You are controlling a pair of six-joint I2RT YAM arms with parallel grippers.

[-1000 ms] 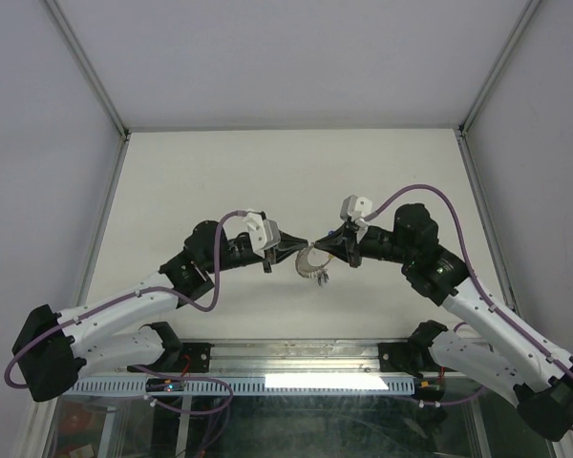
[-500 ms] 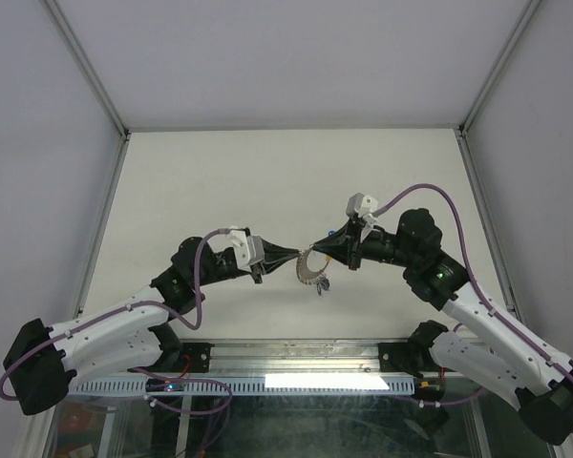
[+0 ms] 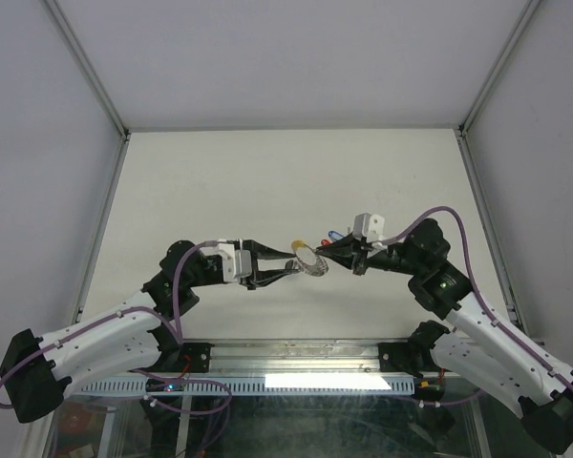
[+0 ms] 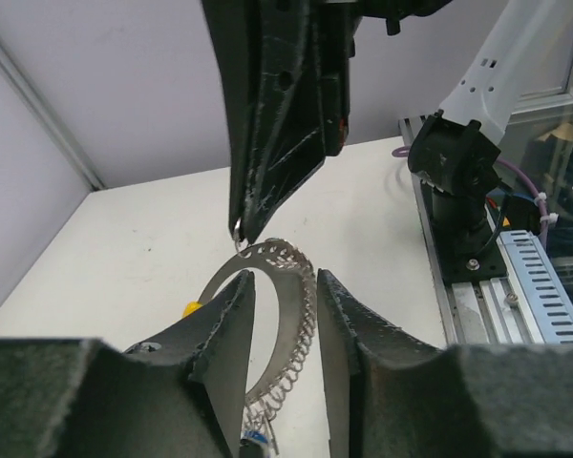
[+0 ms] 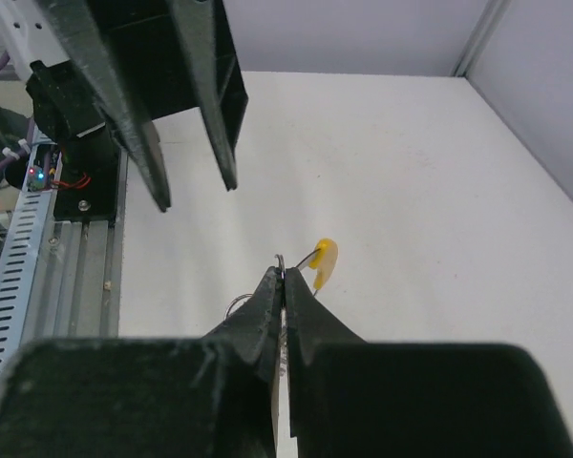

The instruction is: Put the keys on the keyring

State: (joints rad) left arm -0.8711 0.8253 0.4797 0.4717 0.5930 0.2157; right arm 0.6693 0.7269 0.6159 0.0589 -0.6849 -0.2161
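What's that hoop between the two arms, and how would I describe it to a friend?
On the pale table, look near the front middle, where the two arm tips meet. Between them is the keyring, pinched by the right pincer and flanked by the left pincer's open fingers. It is a large thin hoop, silvery-beaded with one yellow stretch, unlike the tiny coloured key tags nearby.
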